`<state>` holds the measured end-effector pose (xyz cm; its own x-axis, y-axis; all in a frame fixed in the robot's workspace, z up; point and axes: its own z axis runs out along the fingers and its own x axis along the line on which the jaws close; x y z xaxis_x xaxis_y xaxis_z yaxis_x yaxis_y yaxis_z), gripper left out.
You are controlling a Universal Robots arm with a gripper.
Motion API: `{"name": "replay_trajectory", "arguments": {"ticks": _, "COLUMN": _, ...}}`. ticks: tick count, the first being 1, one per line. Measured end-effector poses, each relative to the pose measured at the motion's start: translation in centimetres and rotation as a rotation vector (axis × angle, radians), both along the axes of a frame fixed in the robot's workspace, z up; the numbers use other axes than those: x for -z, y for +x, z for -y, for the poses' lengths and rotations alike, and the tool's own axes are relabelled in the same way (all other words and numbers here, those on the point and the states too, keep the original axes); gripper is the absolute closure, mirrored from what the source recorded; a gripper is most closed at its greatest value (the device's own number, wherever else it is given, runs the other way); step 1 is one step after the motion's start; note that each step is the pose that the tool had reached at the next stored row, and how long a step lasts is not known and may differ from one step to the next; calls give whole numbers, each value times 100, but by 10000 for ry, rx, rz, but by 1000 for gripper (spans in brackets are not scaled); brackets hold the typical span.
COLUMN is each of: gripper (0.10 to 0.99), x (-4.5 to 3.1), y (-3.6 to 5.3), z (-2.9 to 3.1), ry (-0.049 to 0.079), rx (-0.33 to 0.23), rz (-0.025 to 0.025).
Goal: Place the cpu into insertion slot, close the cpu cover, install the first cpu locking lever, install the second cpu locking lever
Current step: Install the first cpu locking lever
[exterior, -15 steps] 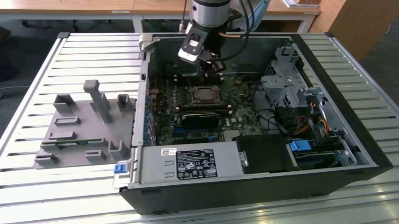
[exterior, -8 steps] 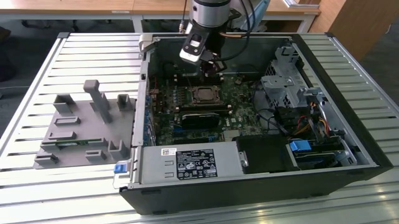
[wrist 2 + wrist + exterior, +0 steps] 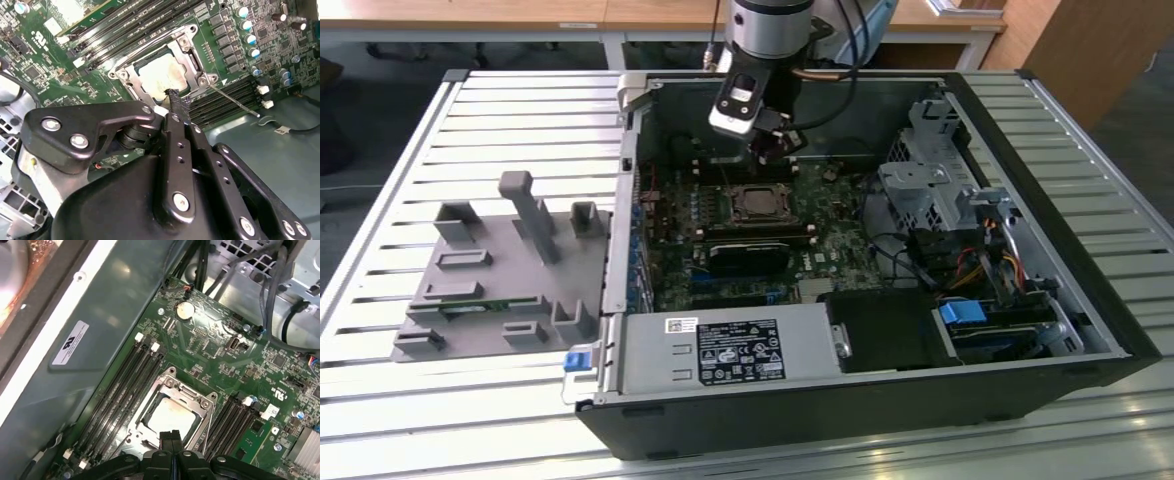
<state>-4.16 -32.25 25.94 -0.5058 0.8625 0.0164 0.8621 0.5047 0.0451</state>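
Observation:
The cpu (image 3: 162,77) lies flat in the insertion slot (image 3: 757,203), its dull silver top showing in both wrist views (image 3: 170,417). The cpu cover (image 3: 189,52), a silver frame, lies down around the chip (image 3: 189,392). One thin locking lever (image 3: 234,101) sticks out from a corner of the socket, slanting over the memory slots. My gripper (image 3: 771,150) hangs just above the socket's edge. Its two black fingers (image 3: 170,436) are pressed together with nothing between them, the tips (image 3: 176,97) close over the cover's rim.
The motherboard sits in an open black computer case (image 3: 1067,300) on a slatted table. Memory slots (image 3: 125,385) flank the socket. A black heatsink block (image 3: 750,250), a power supply (image 3: 727,350), a drive cage (image 3: 927,190) and cables (image 3: 987,265) crowd around. A grey fixture (image 3: 494,270) stands outside, at the exterior view's left.

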Motion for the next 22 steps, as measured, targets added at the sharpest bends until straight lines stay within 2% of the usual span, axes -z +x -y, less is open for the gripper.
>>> {"name": "replay_trajectory", "arguments": {"ticks": 22, "gripper": 980, "x": 0, "y": 0, "z": 0, "ry": 0, "rx": -1364, "rz": 0}}
